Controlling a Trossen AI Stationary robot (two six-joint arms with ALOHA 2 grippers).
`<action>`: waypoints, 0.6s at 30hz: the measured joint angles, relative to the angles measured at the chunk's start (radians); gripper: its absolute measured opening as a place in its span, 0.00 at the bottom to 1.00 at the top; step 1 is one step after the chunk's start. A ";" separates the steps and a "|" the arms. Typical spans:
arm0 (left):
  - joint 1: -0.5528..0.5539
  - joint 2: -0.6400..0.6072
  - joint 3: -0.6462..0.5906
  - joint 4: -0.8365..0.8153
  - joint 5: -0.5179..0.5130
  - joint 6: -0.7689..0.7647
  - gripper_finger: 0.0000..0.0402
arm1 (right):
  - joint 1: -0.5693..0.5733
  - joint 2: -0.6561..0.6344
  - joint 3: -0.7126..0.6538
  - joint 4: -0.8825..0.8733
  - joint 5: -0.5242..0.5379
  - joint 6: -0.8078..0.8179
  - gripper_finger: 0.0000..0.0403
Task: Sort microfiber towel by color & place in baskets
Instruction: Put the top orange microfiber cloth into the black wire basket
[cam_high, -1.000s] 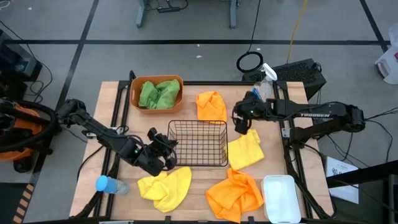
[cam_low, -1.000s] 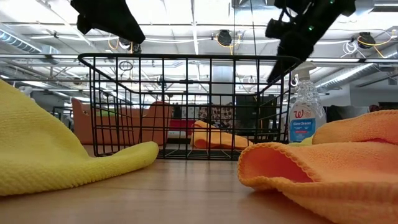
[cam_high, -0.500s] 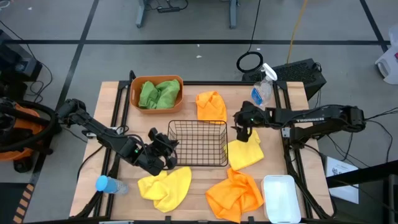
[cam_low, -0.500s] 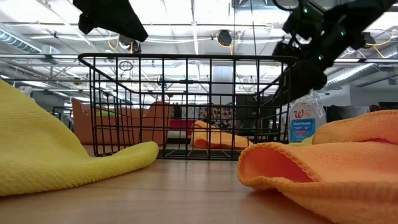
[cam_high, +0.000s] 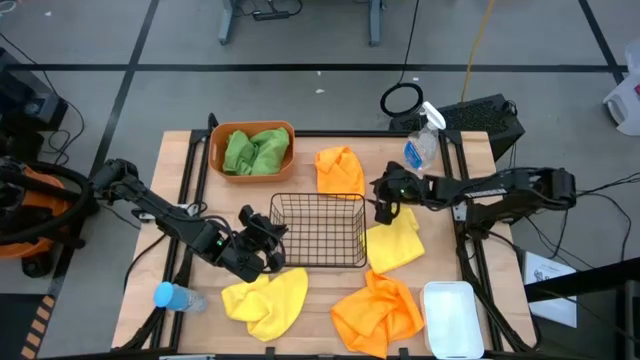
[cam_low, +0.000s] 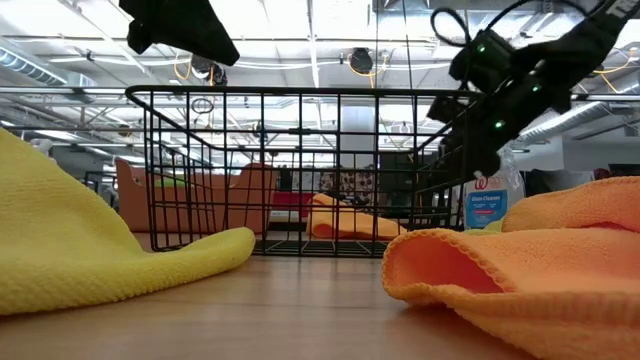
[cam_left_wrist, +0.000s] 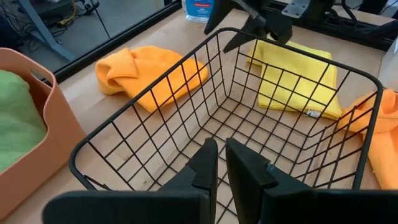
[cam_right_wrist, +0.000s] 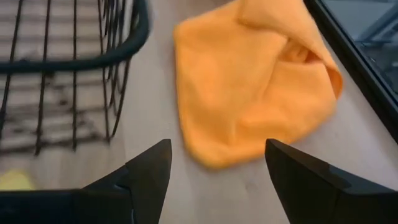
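In the low view, the near yellow towel (cam_low: 90, 250) is cut off by the left edge and the near orange towel (cam_low: 520, 275) by the right and bottom edges. The spray bottle (cam_low: 492, 195) is partly hidden behind the right arm, and the orange tub (cam_low: 190, 195) is seen mostly through the wire basket (cam_low: 300, 170). In the right wrist view, the basket (cam_right_wrist: 68, 62) is cropped to one corner. The white bin (cam_high: 455, 320) is clipped by the high view's lower edge.
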 joint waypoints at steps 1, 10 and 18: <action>0.000 0.000 0.000 0.000 -0.002 0.000 0.10 | -0.015 0.021 0.000 0.042 -0.024 -0.006 0.63; 0.000 0.000 0.000 -0.001 -0.004 0.036 0.10 | -0.127 0.195 0.011 0.219 -0.173 -0.025 0.63; 0.002 0.000 0.000 -0.001 -0.005 0.053 0.10 | -0.164 0.363 0.064 0.240 -0.176 -0.039 0.63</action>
